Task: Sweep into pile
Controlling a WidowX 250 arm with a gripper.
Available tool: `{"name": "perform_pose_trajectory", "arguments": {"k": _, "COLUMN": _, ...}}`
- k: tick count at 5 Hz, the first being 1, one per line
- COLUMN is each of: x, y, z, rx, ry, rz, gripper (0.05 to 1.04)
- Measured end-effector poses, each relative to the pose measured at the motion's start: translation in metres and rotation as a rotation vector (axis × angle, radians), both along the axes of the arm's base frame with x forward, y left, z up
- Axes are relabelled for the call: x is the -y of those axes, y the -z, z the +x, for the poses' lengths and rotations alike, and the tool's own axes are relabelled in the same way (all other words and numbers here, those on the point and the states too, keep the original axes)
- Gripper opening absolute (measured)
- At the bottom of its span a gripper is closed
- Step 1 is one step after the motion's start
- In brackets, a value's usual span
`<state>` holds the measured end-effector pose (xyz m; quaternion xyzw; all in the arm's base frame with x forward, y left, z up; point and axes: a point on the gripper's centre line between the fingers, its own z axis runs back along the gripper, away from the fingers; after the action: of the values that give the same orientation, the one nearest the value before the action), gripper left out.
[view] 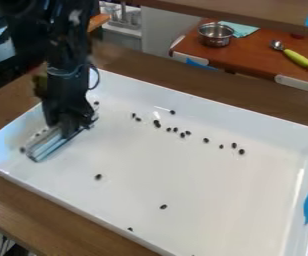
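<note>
- Wooden worktop [63,217]: it carries the tray; grains carried over a rim would end up here.
- White tray [183,190]: its walls could trap grains in the corners, where a straight edge fits poorly.
- Black arm [66,82]: it hangs over the left end; a stroke run too wide could knock the left wall and nudge the tray.
- Jaws: pressed together on the sweeping tool, near the left edge; a loose pinch could let it twist under drag.
- Sweeping tool [48,143]: it lies slanted and low; held too high, it would pass over grains, and pushed too hard, it could catch or flick them.
- Dark grains [157,123]: most string out towards the far edge, several lie by the tool, and strays sit towards the near edge, where one narrow stroke would likely miss them.
</note>
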<state>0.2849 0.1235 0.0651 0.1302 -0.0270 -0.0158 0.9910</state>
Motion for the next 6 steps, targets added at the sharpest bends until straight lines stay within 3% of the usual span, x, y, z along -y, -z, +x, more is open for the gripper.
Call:
{"name": "perform_pose_trajectory", "arguments": {"k": 1, "x": 0.013, "y": -0.020, "z": 0.000, "rx": 0.066, "ry": 0.021, "rz": -0.058, "gripper": 0.354}}
{"name": "perform_pose_trajectory", "arguments": {"k": 2, "x": 0.041, "y": -0.035, "z": 0.005, "rx": 0.119, "ry": 0.049, "rz": -0.146, "gripper": 0.354}}
{"name": "perform_pose_trajectory", "arguments": {"k": 3, "x": 0.083, "y": -0.046, "z": 0.018, "rx": 0.155, "ry": 0.102, "rz": -0.181, "gripper": 0.354}}
{"name": "perform_pose_trajectory", "arguments": {"k": 5, "x": 0.167, "y": -0.037, "z": 0.038, "rx": 0.112, "ry": 0.105, "rz": -0.211, "gripper": 0.354}}
{"name": "perform_pose_trajectory", "arguments": {"k": 6, "x": 0.194, "y": -0.036, "z": 0.049, "rx": 0.082, "ry": 0.051, "rz": -0.236, "gripper": 0.354}}
